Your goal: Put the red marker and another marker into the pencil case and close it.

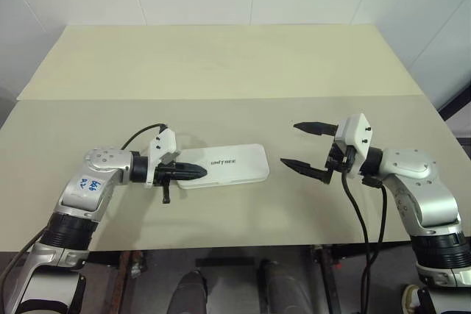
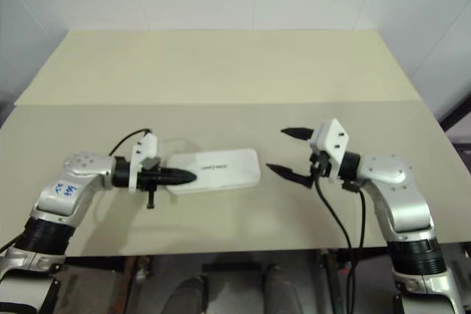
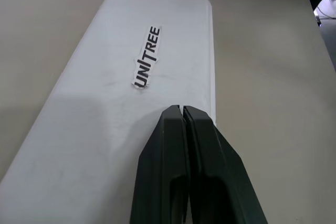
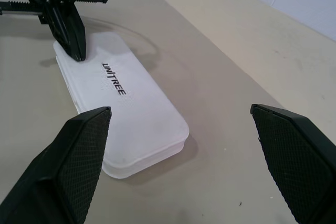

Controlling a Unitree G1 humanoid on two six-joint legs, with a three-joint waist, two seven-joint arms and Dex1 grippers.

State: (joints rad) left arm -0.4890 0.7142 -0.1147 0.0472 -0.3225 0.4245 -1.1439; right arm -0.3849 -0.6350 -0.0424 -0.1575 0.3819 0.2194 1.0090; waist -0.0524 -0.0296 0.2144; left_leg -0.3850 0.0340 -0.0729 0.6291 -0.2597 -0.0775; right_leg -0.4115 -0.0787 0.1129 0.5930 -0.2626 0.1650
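Now pencil case [image 1: 224, 166] lid down, contents hidden.

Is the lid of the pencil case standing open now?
No, the pencil case lies closed flat, the shut left pincer over its lid.

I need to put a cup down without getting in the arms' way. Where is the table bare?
The far half of the table beyond the pencil case is bare. The near strip is also bare. Crowded: the left gripper, shut over the case's lid, and the gap toward the open right gripper.

Smooth white plastic pencil case [image 1: 224, 165] on matt beige table [image 1: 221, 64].
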